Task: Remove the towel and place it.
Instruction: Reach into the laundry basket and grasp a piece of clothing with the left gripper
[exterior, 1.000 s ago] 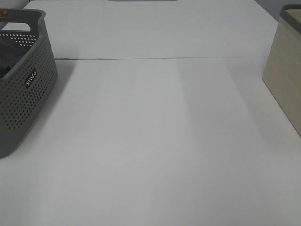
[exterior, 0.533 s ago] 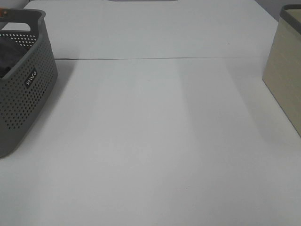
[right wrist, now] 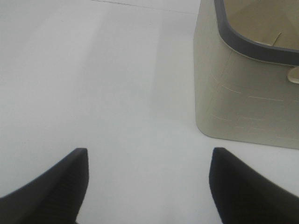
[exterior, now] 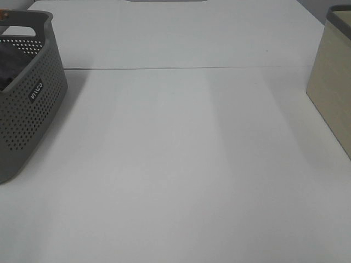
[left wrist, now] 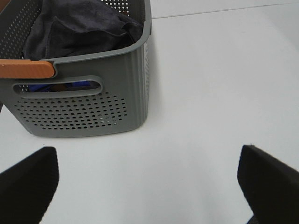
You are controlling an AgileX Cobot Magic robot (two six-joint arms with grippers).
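High camera overlooking table, low wrist cameras sharing its basket, bin

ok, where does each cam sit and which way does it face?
Exterior high: mounted high, looking down on the table, grey basket far left, beige bin far right; no arm shows.
Left wrist: on left arm, facing the basket with the towel inside; open left gripper shows.
Right wrist: on right arm, facing the bin; open right gripper shows.
Shared: exterior and left wrist both see the basket.
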